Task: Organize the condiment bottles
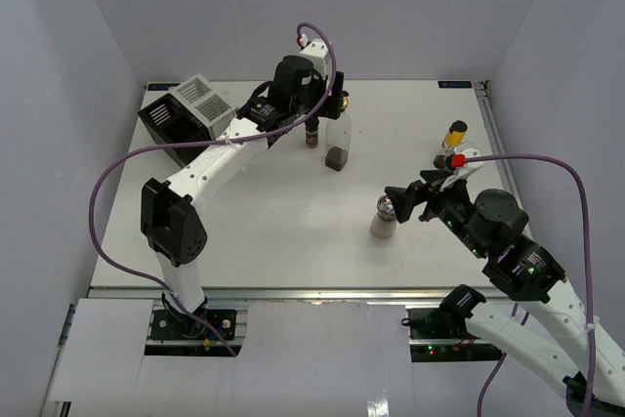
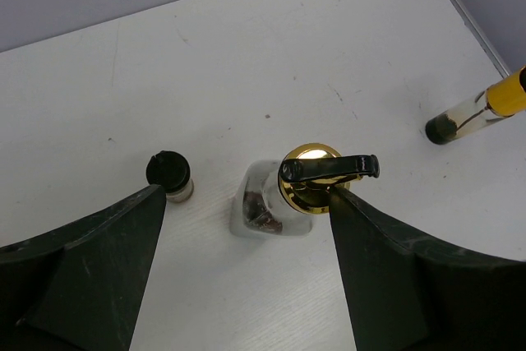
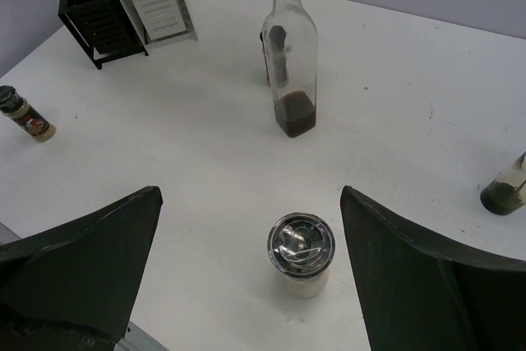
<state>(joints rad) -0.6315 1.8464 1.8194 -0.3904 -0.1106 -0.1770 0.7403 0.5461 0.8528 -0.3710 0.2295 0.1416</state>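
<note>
The tall clear bottle (image 1: 338, 140) with gold pourer and dark liquid stands far middle. My left gripper (image 1: 326, 110) is open above it. In the left wrist view the pourer (image 2: 309, 178) sits between the fingertips of the left gripper (image 2: 246, 203), close against the right finger (image 2: 394, 269). The brown spice jar (image 1: 311, 136) (image 2: 168, 175) stands just left of the bottle. The cream shaker (image 1: 384, 218) (image 3: 301, 254) stands below the open fingers of my right gripper (image 1: 405, 200) (image 3: 251, 203), untouched. The slim yellow bottle (image 1: 454, 140) (image 2: 475, 109) stands far right.
The black and white rack boxes (image 1: 190, 114) (image 3: 123, 2) stand at the far left. Another small dark-capped jar (image 3: 22, 115) with a red label shows at the left edge of the right wrist view. The left arm spans the table's left half.
</note>
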